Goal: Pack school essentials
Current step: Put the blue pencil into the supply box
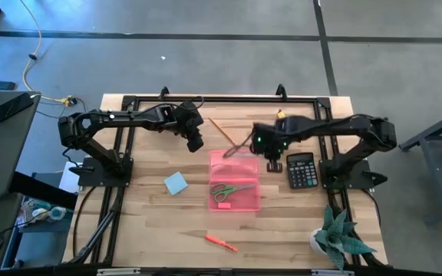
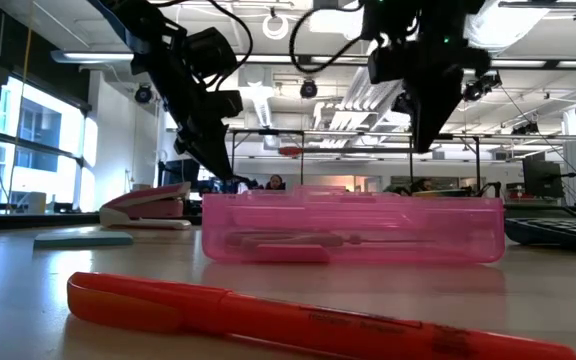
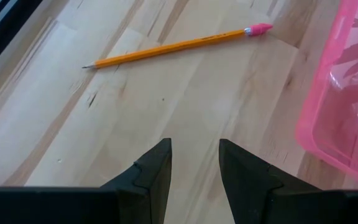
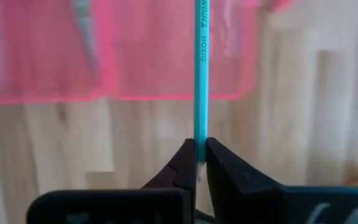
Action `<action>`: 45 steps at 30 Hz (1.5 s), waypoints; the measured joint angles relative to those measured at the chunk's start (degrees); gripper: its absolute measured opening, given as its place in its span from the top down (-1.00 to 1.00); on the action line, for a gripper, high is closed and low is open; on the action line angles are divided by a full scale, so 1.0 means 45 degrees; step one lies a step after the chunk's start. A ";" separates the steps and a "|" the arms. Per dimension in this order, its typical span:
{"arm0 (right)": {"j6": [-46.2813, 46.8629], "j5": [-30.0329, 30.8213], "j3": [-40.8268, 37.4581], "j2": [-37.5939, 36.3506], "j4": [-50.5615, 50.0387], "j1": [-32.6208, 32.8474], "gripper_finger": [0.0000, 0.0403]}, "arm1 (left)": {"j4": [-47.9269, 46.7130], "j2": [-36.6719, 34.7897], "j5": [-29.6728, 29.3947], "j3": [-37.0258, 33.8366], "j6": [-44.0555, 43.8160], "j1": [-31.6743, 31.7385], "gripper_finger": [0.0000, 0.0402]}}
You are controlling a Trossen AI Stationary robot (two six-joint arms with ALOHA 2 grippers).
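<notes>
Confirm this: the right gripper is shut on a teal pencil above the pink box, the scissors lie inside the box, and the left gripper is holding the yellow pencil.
One part is wrong: the left gripper holds nothing. In the left wrist view its fingers stand apart and empty, and the yellow pencil lies on the table ahead of them. The rest holds: the right gripper is shut on the teal pencil above the pink box, with the scissors inside.

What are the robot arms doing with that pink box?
The right gripper is shut on a teal pencil and holds it over the far edge of the open pink pencil case. Green-handled scissors already lie inside. The left gripper hovers, fingers apart and empty, near a yellow pencil on the table. An orange-red pen and a light-blue note pad still wait outside.
</notes>
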 joint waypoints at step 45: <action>-0.1064 0.0729 0.0010 0.2971 0.3032 0.4505 0.94 | -0.0029 0.0000 0.0005 0.0000 -0.0345 -0.0002 0.39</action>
